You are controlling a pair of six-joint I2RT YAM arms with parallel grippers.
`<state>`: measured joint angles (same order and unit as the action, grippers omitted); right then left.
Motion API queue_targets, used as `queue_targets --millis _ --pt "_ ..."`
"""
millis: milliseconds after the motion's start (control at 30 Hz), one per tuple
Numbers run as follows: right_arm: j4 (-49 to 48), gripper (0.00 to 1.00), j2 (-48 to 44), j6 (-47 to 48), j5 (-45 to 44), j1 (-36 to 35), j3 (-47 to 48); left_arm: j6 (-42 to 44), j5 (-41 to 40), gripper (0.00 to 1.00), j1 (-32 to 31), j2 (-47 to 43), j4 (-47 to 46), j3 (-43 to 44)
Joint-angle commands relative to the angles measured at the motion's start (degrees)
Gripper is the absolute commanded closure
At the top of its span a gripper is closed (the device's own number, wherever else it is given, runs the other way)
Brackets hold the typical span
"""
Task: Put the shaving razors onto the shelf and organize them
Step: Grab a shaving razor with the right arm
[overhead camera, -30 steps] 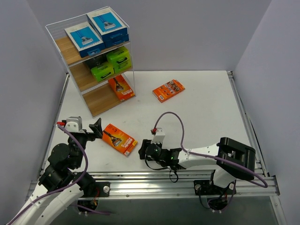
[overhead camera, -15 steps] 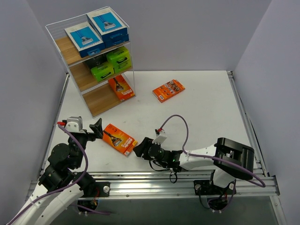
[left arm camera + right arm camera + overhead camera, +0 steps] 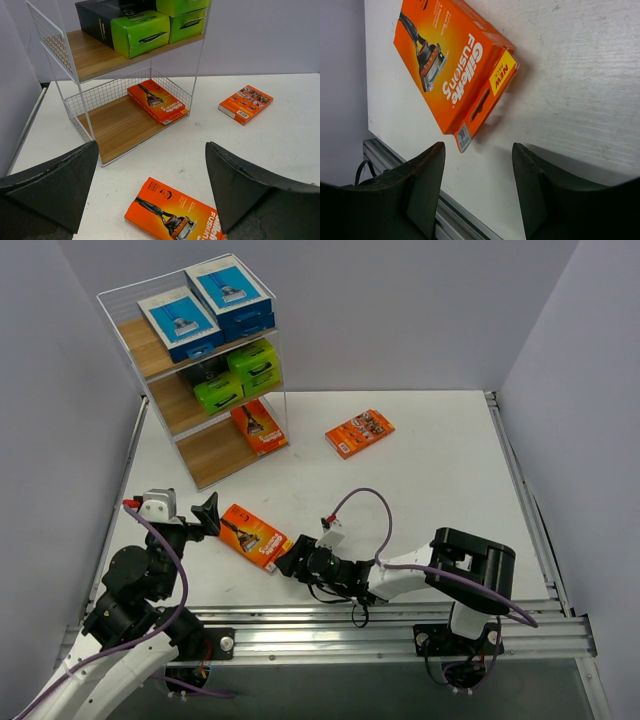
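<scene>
The orange razor pack [image 3: 255, 536] lies flat on the bench [image 3: 430, 480], between both hands. The right hand [image 3: 291, 560] is part open and empty, just short of the pack's end. The left hand [image 3: 207, 512] is spread wide and empty, high above the bench. A second orange pack [image 3: 360, 432] lies mid-bench. A third orange pack [image 3: 258, 426] lies on the bottom board of the shelf [image 3: 205, 455].
</scene>
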<state>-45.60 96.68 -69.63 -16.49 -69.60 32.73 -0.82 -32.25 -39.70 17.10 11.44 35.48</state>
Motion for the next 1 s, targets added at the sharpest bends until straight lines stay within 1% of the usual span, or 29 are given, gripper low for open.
queue_targets --millis 0,133,233,467,733,967 --pt "-3.7 0.48 1.0 -1.9 0.3 0.8 2.0 0.3 0.7 0.03 -0.4 -0.1 -1.2 0.9" --pt "-5.0 0.49 3.2 -3.3 1.2 1.4 2.3 0.2 0.7 0.03 -0.4 -0.2 -1.2 0.9" --pt "-6.5 0.53 4.4 -4.4 1.8 1.9 2.2 0.1 1.0 0.03 -0.4 -0.2 -1.3 0.8" --pt "-10.1 0.56 6.9 -6.2 2.9 2.8 2.0 0.2 1.1 0.03 -0.6 -0.3 -1.2 0.8" --pt "-10.6 0.56 8.3 -7.7 2.9 3.5 2.4 0.1 1.2 0.03 -0.9 -0.4 -1.3 0.8" --pt "-8.2 0.57 9.4 -9.5 2.3 3.7 3.9 0.1 1.2 0.03 -0.9 -0.5 -1.3 0.8"
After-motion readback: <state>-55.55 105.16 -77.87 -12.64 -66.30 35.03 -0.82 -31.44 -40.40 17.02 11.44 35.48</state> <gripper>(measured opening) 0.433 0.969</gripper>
